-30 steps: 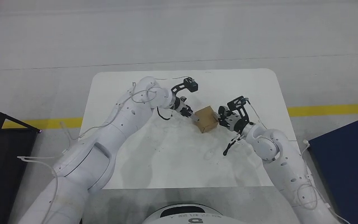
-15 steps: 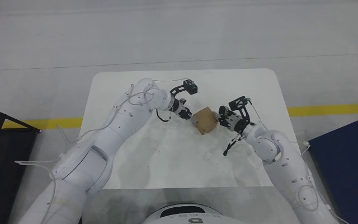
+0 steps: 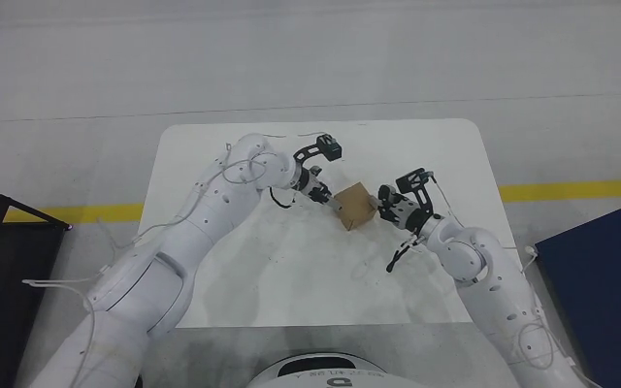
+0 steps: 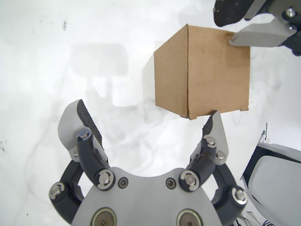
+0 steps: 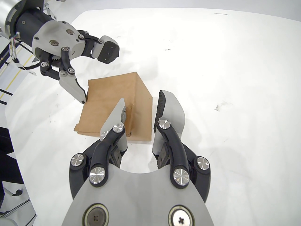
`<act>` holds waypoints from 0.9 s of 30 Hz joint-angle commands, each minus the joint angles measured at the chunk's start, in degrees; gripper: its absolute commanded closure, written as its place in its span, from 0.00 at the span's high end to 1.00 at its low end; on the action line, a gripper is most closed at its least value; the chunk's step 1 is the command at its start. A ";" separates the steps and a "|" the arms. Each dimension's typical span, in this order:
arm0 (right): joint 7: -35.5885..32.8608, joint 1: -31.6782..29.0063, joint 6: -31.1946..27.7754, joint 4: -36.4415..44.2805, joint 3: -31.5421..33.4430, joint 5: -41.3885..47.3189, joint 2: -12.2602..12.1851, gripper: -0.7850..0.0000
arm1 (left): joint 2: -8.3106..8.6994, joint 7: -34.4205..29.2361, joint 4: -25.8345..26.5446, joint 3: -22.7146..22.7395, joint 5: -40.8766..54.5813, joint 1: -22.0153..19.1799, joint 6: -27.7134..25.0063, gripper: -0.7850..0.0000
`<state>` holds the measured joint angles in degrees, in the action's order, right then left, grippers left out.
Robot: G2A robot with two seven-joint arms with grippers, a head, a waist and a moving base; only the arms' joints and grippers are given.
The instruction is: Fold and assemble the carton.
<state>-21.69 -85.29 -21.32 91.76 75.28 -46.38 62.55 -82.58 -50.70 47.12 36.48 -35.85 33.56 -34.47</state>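
Carton: the brown cardboard carton (image 3: pixel 355 205) (image 4: pixel 202 71) (image 5: pixel 110 99) stands on the worktop near its middle, between my two end effectors. It is already set up into a box shape, and the faces I can see are closed.

Carton detail: a fold line runs down the corner facing my left wrist. The edge nearest my left end effector has small notches.

Left end effector: my left end effector (image 3: pixel 320 191) (image 4: pixel 145 111) (image 5: pixel 95 76) is spread wide and holds nothing. It sits low, just beside the carton.

Left contact: one fingertip (image 4: pixel 212 123) (image 5: pixel 75 90) touches the carton near the middle of its near edge. The other finger is well clear of the cardboard, above bare worktop.

Right end effector: my right end effector (image 3: pixel 384 206) (image 4: pixel 227 29) (image 5: pixel 141 98) is on the opposite side of the carton, with its jaws parted and nothing clamped.

Right contact: one finger (image 4: pixel 254 38) (image 5: pixel 115 116) lies against a face of the carton near a corner. The other, with its dark ribbed pad, sits just outside the carton's side wall, so the two straddle that edge. I cannot tell whether the outer pad touches the cardboard.

Worktop: the worktop (image 3: pixel 291 281) (image 4: pixel 47 48) (image 5: pixel 211 59) is white and lightly scuffed, with a few small dark marks.

Floor: a yellow stripe (image 3: pixel 563 190) runs across the grey floor beside the worktop.
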 commanded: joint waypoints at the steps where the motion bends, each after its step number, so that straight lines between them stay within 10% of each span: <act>1: 0.02 -0.12 -0.17 0.10 0.16 0.16 -0.03 0.38 | 0.33 1.05 0.74 0.77 0.08 0.16 -0.35 1.00; 16: -1.60 -0.28 -1.16 -1.23 2.32 11.78 0.00 0.42 | 5.05 -1.72 10.52 8.81 -1.58 4.40 -0.43 1.00; 27: -6.95 2.08 -2.75 -4.20 2.56 21.05 0.02 0.47 | 4.60 -6.95 11.18 5.80 0.02 3.74 -1.85 1.00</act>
<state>-28.53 -83.25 -23.89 87.51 77.90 -25.40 62.58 -77.82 -58.14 58.54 42.74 -35.33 37.51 -36.44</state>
